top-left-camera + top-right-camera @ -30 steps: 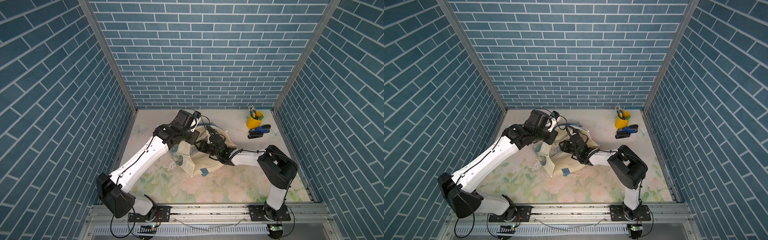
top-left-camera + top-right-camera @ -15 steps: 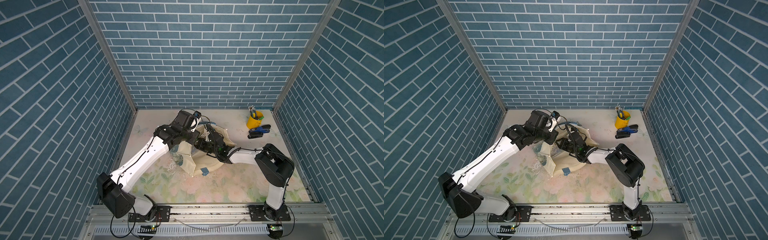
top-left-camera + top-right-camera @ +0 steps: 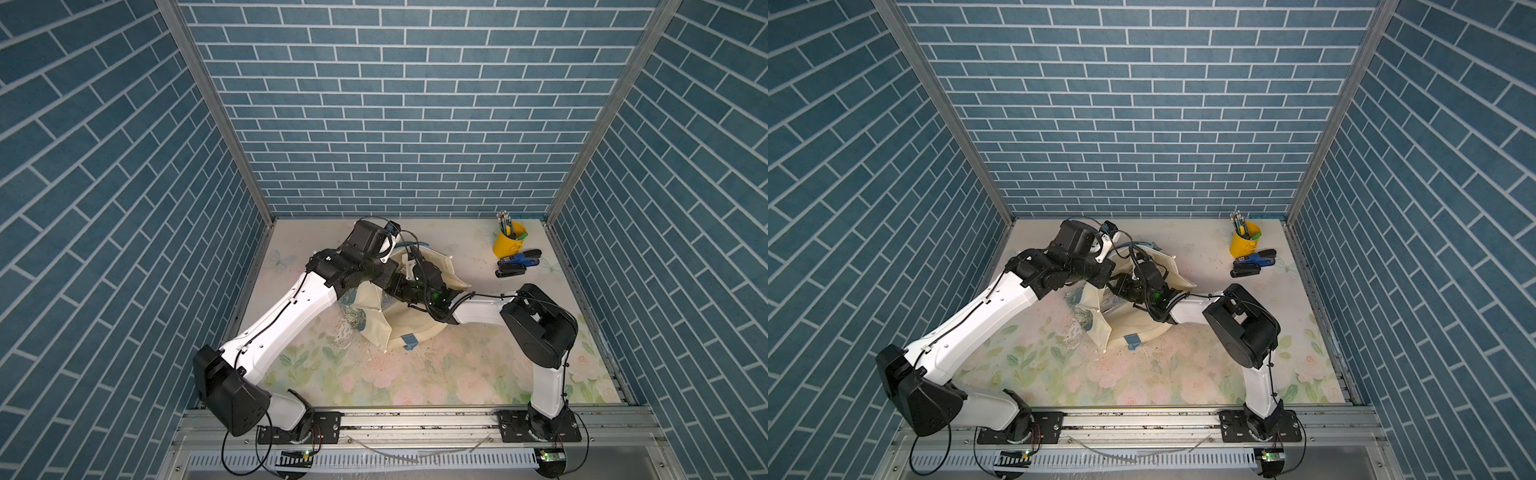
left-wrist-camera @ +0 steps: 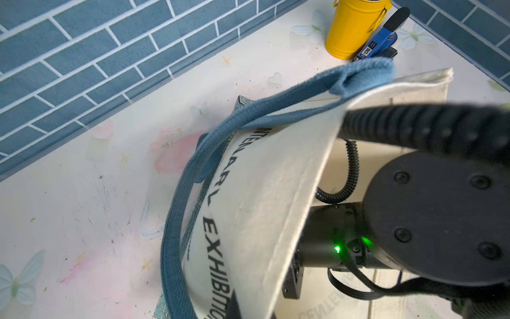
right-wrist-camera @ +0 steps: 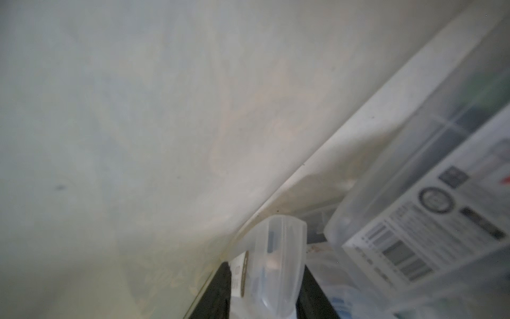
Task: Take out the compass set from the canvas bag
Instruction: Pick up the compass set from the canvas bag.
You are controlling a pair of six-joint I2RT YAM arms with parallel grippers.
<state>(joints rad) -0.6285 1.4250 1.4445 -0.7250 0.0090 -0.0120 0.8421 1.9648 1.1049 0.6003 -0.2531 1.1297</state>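
The cream canvas bag (image 3: 376, 320) (image 3: 1096, 316) lies on the floral table top with its mouth held up. My left gripper (image 4: 248, 312) is shut on the bag's lettered rim (image 4: 262, 179), beside a blue strap (image 4: 176, 215). My right gripper (image 5: 271, 290) reaches inside the bag (image 5: 165, 124); in both top views its fingers are partly in sight in the open mouth. Between its black fingers (image 5: 215, 298) sits the rounded edge of a translucent plastic case, apparently the compass set (image 5: 278, 248). Both fingers lie against the case.
A second clear box with a barcode label (image 5: 414, 221) lies in the bag beside the gripped case. At the back right stand a yellow pencil cup (image 3: 509, 239) (image 4: 353, 30), a blue stapler (image 3: 517, 262) and a black one (image 3: 509, 272).
My right arm has pushed further left into the bag and its jaws have narrowed. The left arm still holds the rim up in the same place.
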